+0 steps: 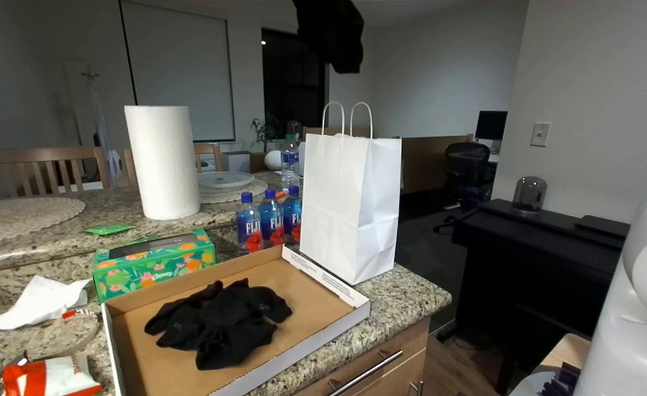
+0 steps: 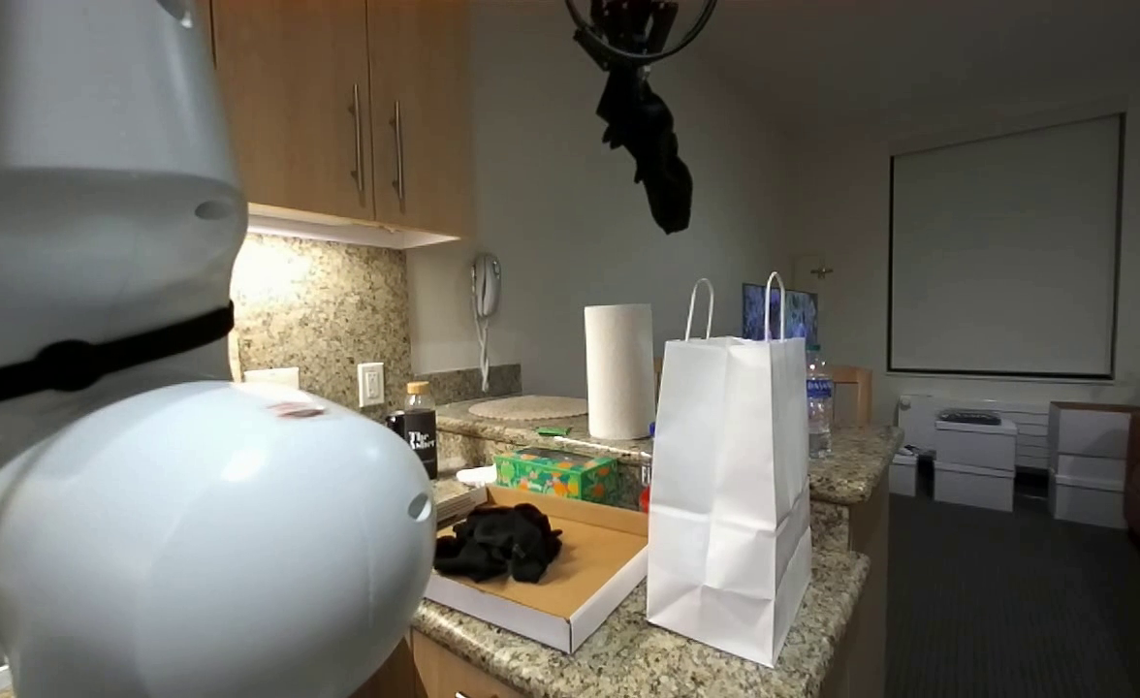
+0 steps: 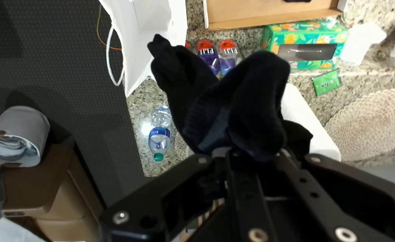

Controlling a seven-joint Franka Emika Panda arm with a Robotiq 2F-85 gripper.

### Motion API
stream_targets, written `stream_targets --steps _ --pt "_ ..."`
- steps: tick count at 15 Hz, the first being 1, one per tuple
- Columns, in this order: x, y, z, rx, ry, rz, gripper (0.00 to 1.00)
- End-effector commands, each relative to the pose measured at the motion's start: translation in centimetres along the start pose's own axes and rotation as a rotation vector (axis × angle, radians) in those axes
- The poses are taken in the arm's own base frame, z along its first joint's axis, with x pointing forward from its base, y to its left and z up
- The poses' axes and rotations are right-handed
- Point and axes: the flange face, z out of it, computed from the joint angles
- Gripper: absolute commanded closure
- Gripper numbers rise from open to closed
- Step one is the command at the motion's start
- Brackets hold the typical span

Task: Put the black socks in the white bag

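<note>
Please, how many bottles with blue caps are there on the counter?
3, in a row between the tissue box and the white bag. In an exterior view: the left bottle, the middle bottle, and the right bottle, partly covered by the bag. Others may be hidden.

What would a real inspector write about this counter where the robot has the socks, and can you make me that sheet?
Surface: speckled stone counter with a shallow box on it.
Job's things: black socks heaped in the box; white bag standing upright beside it.
Clutter: tissue box, crumpled white paper, paper towel roll, water bottles, green packet, red-and-white packet.
Grippers: the gripper is shut on a sock bundle, held higher than the bag; how many socks, I can't tell.
Cables: thin orange cord on the floor; phone cord hanging down.
Surroundings: desk chair, wall phone, wooden cabinets.
</note>
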Motion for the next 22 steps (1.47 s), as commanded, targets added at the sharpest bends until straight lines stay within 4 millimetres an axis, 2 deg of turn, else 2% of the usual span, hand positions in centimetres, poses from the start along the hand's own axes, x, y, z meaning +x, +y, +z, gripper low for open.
stream_targets --steps 1,5,12,14,19,22 --pt "-0.4 3.9 -0.1 0.077 0.023 0.129 0.92" --pt "0.1 7.2 2.5 0.119 0.007 0.192 0.92" --pt "1.0 8.2 10.6 0.134 -0.076 0.221 0.92" --pt "0.9 9.0 12.5 0.135 -0.105 0.248 0.92" --pt "-0.1 11.9 15.7 0.172 -0.16 0.324 0.92" --pt "-0.4 12.6 17.0 0.183 -0.186 0.347 0.92"
